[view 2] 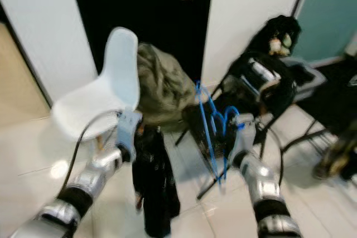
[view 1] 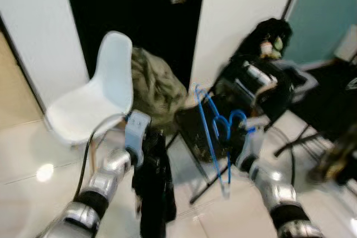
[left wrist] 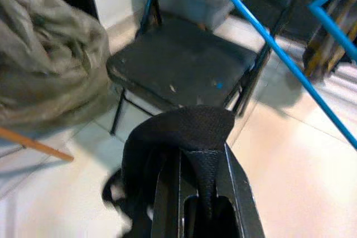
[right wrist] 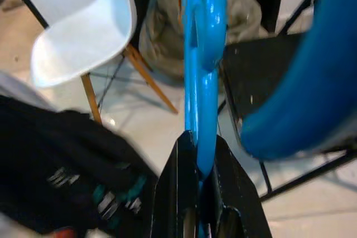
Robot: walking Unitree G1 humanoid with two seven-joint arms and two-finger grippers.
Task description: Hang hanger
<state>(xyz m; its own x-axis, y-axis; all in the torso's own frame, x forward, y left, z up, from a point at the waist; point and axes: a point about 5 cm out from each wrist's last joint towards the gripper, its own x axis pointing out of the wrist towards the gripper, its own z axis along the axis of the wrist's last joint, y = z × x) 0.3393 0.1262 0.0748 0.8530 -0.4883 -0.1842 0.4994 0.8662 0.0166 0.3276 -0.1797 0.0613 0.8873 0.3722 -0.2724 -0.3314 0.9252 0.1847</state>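
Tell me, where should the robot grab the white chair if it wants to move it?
Probably the top edge of the white chair backrest, coming from above. That rim is thin, stands upright and is bare, so jaws could close over it. The seat is wide and curved, harder to pinch. Both grippers are busy now: the left gripper holds black clothing, the right gripper the blue hanger.
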